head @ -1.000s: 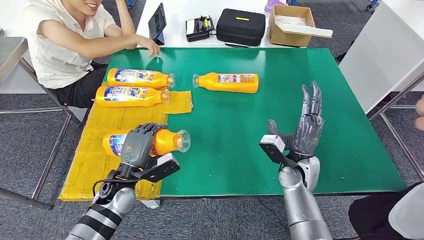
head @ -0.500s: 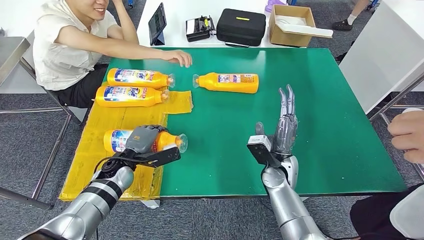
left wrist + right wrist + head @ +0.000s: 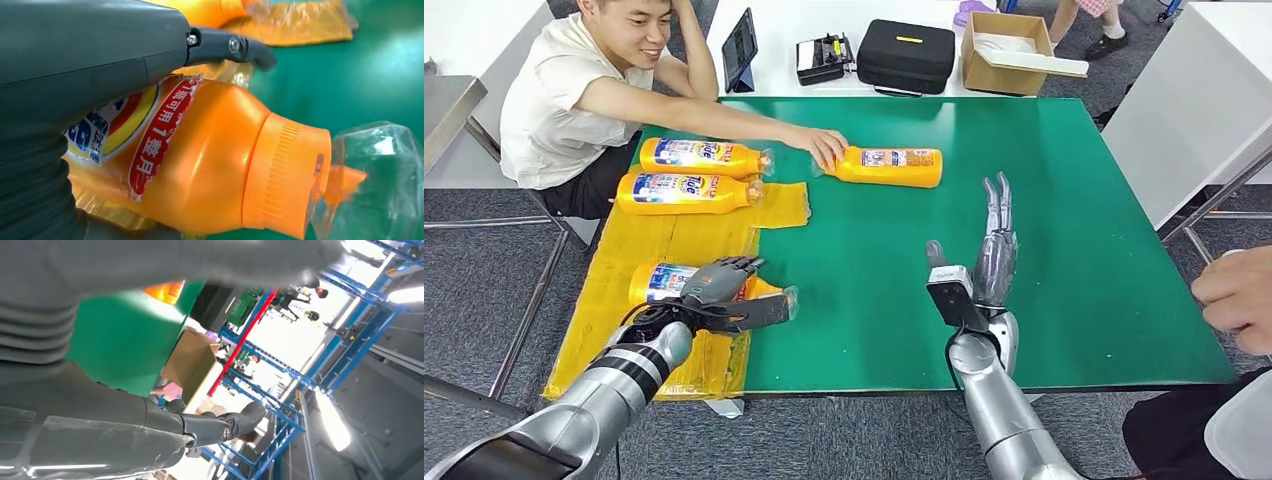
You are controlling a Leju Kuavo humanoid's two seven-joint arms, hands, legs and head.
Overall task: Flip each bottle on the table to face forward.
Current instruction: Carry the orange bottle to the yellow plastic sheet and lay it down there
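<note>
Several orange bottles with blue labels lie on their sides. The nearest bottle (image 3: 659,282) (image 3: 210,160) lies on the yellow mat (image 3: 624,245), clear cap toward the green table (image 3: 874,240). My left hand (image 3: 714,283) is open around it, with a finger (image 3: 230,46) stretched over it. Two more bottles (image 3: 704,157) (image 3: 684,192) lie at the mat's far end. Another bottle (image 3: 894,166) lies on the green, and a seated person's hand (image 3: 826,147) rests on its cap end. My right hand (image 3: 992,262) stands open above the green, holding nothing.
The seated person (image 3: 574,90) is at the far left, arm stretched across the table. Another person's hand (image 3: 1239,300) shows at the right edge. Behind the table stand a tablet (image 3: 738,45), a black case (image 3: 906,52) and a cardboard box (image 3: 1007,48).
My left arm has dropped lower and the hand has opened. The seated person has reached across to the far bottle. My right hand has shifted slightly left.
</note>
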